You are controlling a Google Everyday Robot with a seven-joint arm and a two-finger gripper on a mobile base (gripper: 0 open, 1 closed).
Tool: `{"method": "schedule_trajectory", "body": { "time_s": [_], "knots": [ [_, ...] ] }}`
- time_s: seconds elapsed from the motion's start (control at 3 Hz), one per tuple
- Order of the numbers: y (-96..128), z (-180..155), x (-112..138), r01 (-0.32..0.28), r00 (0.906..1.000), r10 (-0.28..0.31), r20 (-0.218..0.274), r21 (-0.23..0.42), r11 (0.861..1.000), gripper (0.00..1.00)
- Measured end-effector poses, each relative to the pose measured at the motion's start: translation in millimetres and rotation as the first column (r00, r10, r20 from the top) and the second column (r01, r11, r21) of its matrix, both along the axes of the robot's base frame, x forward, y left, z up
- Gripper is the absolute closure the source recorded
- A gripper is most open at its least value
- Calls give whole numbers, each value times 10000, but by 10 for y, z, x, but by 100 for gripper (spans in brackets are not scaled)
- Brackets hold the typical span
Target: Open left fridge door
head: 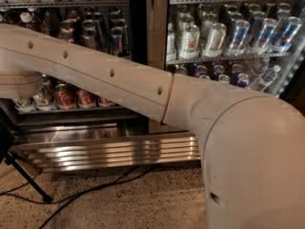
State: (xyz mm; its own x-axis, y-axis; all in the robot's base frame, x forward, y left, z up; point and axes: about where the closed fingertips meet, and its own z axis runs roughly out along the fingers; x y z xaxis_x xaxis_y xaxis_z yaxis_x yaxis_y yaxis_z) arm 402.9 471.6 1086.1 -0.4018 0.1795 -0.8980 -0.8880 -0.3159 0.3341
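Note:
The fridge (109, 151) fills the background, with its louvred steel grille along the base. Its left compartment (71, 37) shows wire shelves of cans and bottles next to a dark vertical strip. I see no steel frame or bar handle of the left fridge door, so it is hidden or out of view. The twin right door (158, 32) stands shut, with blue and silver cans behind its glass. My cream arm (105, 75) reaches across the fridge front and leaves the picture at the left edge. The gripper is out of view past that edge.
My arm's big elbow (252, 156) blocks the lower right. A black tripod leg (28, 187) and black cables (95, 190) lie on the speckled floor in front of the grille.

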Motion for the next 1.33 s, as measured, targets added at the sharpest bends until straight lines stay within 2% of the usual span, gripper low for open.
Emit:
{"method": "schedule_trajectory", "body": {
  "time_s": [0.33, 0.67, 1.0, 1.33],
  "knots": [
    [-190, -225, -96, 930, 9949, -944, -347, -402, 9949, 100],
    [-456, -1081, -14, 1813, 9696, -2023, -1379, -1511, 9717, 100],
    [-856, -1898, -105, 2556, 9510, -2881, -1121, -2391, 9367, 100],
    [-1347, -2291, -299, 3584, 9255, -3774, -307, -2505, 8993, 100]
  ]
}}
